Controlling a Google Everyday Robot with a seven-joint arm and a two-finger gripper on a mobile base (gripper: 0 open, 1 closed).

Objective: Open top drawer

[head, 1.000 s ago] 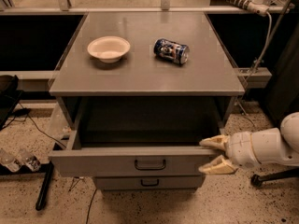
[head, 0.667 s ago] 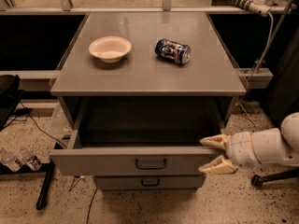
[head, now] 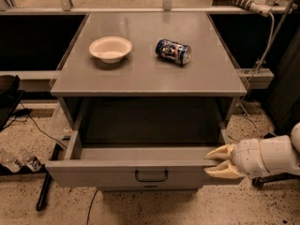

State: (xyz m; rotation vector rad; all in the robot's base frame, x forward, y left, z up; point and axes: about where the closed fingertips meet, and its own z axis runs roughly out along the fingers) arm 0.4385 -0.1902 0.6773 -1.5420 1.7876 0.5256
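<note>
Top drawer [head: 108,172] is pulled well out from under the tabletop [head: 140,76], plain grey inside exposed. End effector [head: 213,162] sits at the right end of the drawer front, right of the black loop handle [head: 151,176]. Its fingers [head: 220,152] are closed. They touch the front. Bowl [head: 110,48] and can [head: 173,51] are on the tabletop above the drawer.

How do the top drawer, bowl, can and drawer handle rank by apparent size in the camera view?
1. top drawer
2. bowl
3. can, drawer handle: similar length, handle nearer the camera, so unranked.
The hand sits at the drawer's right front corner.
</note>
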